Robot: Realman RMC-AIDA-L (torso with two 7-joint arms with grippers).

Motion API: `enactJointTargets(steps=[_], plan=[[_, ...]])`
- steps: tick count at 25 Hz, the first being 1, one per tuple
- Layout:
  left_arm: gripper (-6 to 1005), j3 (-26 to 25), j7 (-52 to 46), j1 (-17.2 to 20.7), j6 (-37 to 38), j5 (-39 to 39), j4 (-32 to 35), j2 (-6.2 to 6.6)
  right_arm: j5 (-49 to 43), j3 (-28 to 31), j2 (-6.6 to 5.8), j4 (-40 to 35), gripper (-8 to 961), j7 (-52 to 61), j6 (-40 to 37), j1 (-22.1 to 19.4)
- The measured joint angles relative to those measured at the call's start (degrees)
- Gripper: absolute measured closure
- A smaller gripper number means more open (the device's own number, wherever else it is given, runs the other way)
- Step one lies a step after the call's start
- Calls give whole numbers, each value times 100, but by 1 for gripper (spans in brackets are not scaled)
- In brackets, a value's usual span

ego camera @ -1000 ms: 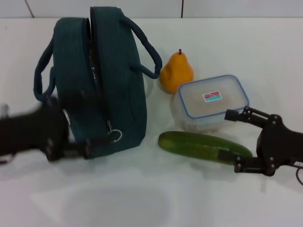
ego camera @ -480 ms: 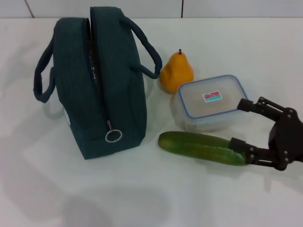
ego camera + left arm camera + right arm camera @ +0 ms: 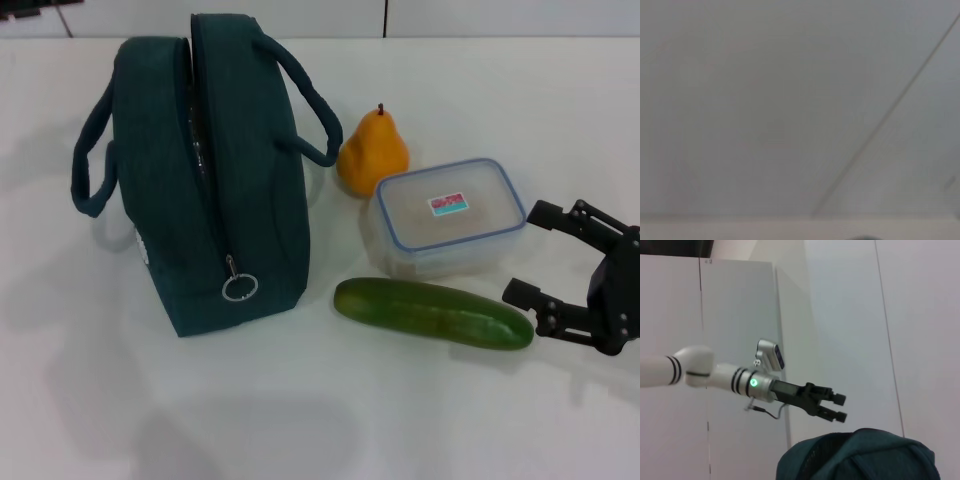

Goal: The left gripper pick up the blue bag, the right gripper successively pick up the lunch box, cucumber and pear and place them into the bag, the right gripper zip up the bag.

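The blue bag (image 3: pixel 210 170) is stood upright on the white table (image 3: pixel 420 400), its zipper ring (image 3: pixel 240 288) hung at the near end — nothing is gripping it. At its 3 o'clock the pear (image 3: pixel 373 152) is seen, with the lunch box (image 3: pixel 446 216) just beside it and the cucumber (image 3: pixel 432 312) laid in front. At the cucumber's 3 o'clock the right gripper (image 3: pixel 535 252) is held well above the table, jaws spread wide and empty. The left gripper (image 3: pixel 840 407) is raised above the bag in the right wrist view, its fingers wide open, nothing held.
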Motion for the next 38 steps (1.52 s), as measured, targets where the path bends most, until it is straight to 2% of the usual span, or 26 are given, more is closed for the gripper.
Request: enactJointTargets(steps=[5,9,13,17,19,29,34,37,38], plan=[[195,471,-1347,270,784,202,1513,-113,7,7,-3,-4,102,0,10,-51],[200,945,-1991,291,954,816,2240,-156,9,35,-10,-5,103,-1,14,-66],[205,1301,-2159,94,947,1450,2229,-260,11,35,-14,-4,104,-15,20,-69],[210,1345,-2116,-182,924,2274,2054,-441,6,35,-14,-1,105,-17,25,-76],[213,1380,-2108,-268,929,2407,1984,-488,8,36,-15,0,106,-16,25,-111],[226,1246,-1980,-199,847,2243,1930,-645,16,44,-14,0,109,-19,68,-147],[232,1277,-2077,-202,934,2257,1819,-619,16,44,-14,0,111,-21,70,-147],[470,1296,-2053,-206,938,2293,1775,-650,17,46,-14,0,112,-14,85,-145],[512,1313,-2051,-204,939,2305,1774,-666,16,48,-14,0,112,-4,95,-144]])
